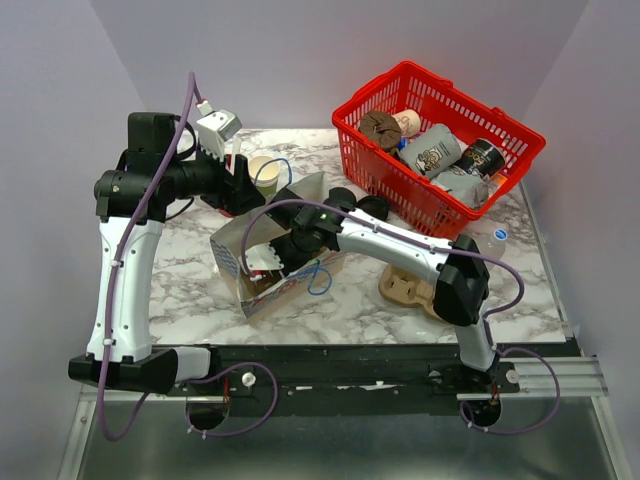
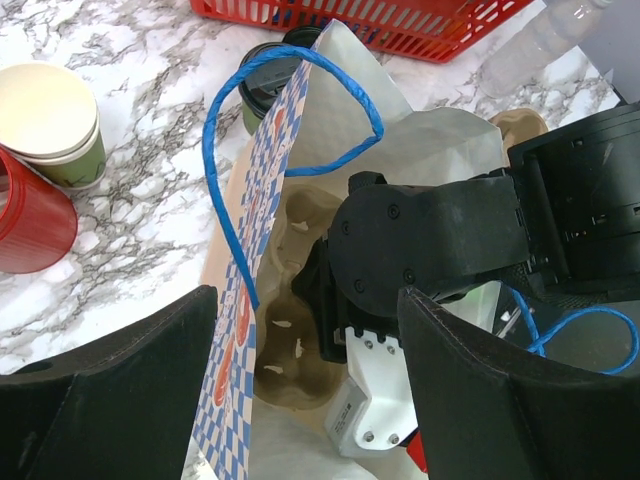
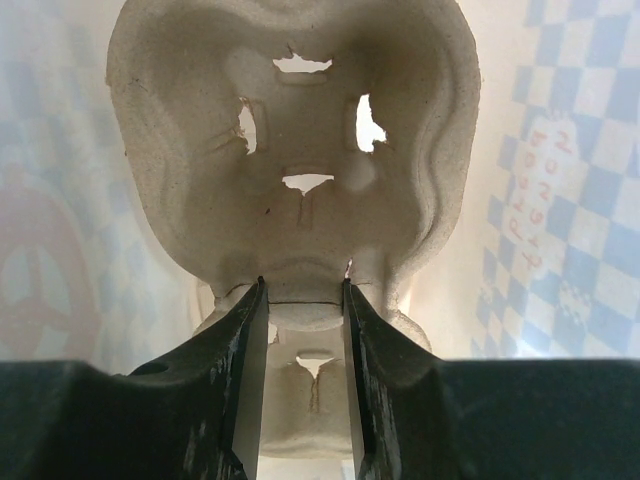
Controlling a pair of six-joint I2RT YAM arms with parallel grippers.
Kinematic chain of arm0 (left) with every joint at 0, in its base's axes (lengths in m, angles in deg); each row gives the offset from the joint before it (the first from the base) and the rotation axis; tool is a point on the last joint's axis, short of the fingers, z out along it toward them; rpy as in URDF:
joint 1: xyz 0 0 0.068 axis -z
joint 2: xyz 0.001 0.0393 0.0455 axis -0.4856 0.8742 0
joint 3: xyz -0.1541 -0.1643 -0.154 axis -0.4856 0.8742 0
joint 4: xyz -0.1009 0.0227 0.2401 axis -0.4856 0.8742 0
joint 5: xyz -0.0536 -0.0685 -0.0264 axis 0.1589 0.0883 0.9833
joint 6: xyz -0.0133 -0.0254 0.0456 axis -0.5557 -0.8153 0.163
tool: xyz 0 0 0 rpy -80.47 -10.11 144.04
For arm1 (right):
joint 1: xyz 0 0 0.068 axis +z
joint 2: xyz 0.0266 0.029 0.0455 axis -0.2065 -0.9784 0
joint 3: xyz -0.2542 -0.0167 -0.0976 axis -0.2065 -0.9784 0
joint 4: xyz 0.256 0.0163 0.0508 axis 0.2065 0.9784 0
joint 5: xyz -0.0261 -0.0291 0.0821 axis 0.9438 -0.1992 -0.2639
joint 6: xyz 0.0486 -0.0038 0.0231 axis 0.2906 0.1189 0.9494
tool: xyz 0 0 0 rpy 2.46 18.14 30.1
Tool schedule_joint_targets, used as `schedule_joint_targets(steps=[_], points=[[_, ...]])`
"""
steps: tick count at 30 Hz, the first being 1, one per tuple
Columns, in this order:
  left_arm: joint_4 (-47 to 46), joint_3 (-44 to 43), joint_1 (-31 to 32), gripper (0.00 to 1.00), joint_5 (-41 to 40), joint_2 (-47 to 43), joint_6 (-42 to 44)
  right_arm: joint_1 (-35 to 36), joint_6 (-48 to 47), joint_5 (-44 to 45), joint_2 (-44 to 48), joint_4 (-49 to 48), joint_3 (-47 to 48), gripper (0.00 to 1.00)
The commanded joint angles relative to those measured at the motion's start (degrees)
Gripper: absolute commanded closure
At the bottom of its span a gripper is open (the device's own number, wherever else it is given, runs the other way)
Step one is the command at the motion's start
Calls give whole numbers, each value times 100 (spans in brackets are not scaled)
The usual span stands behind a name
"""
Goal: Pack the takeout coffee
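Observation:
The takeout coffee (image 2: 262, 88), an olive-green cup with a black lid, stands behind the blue-checked paper bag (image 2: 232, 330), which partly hides it. In the top view the coffee (image 1: 343, 199) stands by the bag (image 1: 262, 292). My right gripper (image 3: 303, 290) reaches inside the bag and is opening around the middle ridge of a brown pulp cup carrier (image 3: 300, 120). The carrier also shows in the left wrist view (image 2: 285, 340). My left gripper (image 2: 305, 400) hovers over the bag's mouth, jaws wide open and empty. In the top view it (image 1: 240, 188) is at the bag's far edge.
A lidless olive paper cup (image 2: 50, 120) and a red cup (image 2: 30, 225) stand left of the bag. A red basket (image 1: 375, 170) with several items is at the back right. Another pulp carrier (image 1: 405, 287), a water bottle (image 1: 490, 240) and a loose black lid (image 1: 376, 207) lie right of the bag.

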Motion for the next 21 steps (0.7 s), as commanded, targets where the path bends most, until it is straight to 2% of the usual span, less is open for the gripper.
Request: schedule_joint_targets(steps=[1,2,6,10,12,14,21], points=[[-163,106,13,19,87,-96,-125,-51,149,157,-19,-422,-280,60],[-155,97,13,19,95,-79,-116,-42,176,201,-10,-588,-342,59],[-85,44,13,19,78,-52,-99,-51,176,122,-1,-616,-500,44],[-76,27,13,19,86,-87,-98,-51,351,131,69,-476,-326,37],[-67,-44,13,19,78,-87,-81,-51,527,157,130,-362,-194,27],[-67,-131,12,19,34,-87,-64,-60,676,166,192,-239,-18,23],[-32,-263,4,19,-186,-96,95,-68,923,-71,833,-62,71,21]])
